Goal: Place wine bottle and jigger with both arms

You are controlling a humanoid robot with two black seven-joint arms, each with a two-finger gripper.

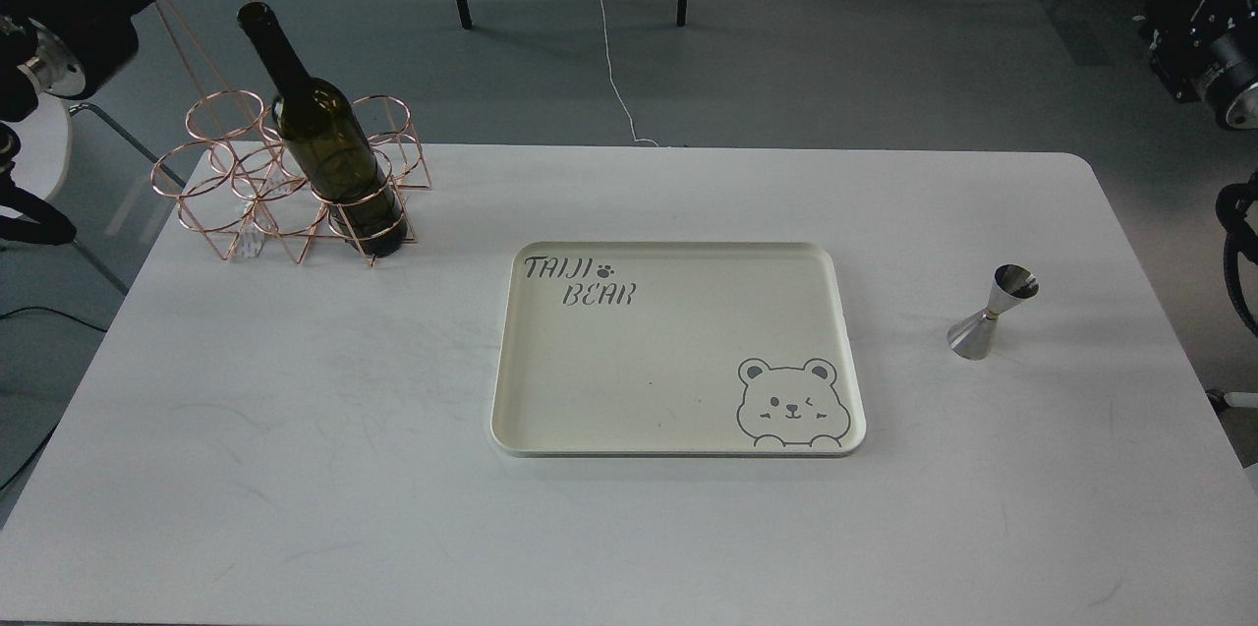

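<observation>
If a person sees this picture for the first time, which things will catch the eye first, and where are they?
The eye goes first to the tall dark green wine bottle, standing in a copper wire rack at the far left of the white table. Next comes the cream tray in the middle, bare, printed with "TAIJI BEAR" and a winking bear. Alone on the right stands the small shiny jigger.

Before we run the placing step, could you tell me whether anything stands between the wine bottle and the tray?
The wine bottle stands inside a ring of the copper wire rack, so it must be lifted out first. Beyond that, only bare table lies before the tray.
</observation>
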